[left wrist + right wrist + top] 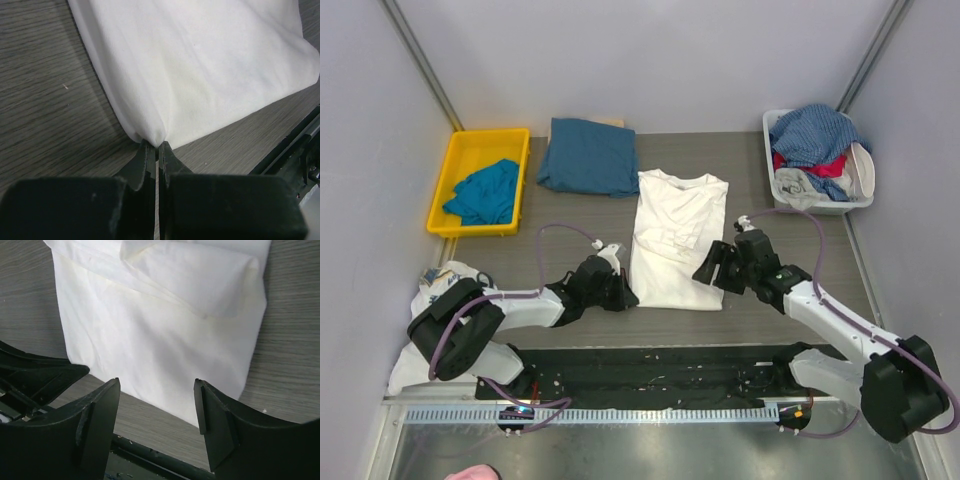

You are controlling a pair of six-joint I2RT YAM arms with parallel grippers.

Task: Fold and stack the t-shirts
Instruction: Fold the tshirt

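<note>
A white t-shirt lies flat in the middle of the table, folded into a long strip with its sleeves tucked in. My left gripper sits low at its near left corner. In the left wrist view the gripper is shut on a pinch of the white t-shirt at that corner. My right gripper hovers at the shirt's right edge. In the right wrist view it is open with nothing between its fingers, and the white t-shirt lies just beyond the fingertips. A folded dark blue t-shirt rests at the back.
A yellow bin at the back left holds a teal cloth. A white basket at the back right is heaped with clothes. A crumpled white cloth with dark marks lies by the left arm's base. A black strip runs along the near edge.
</note>
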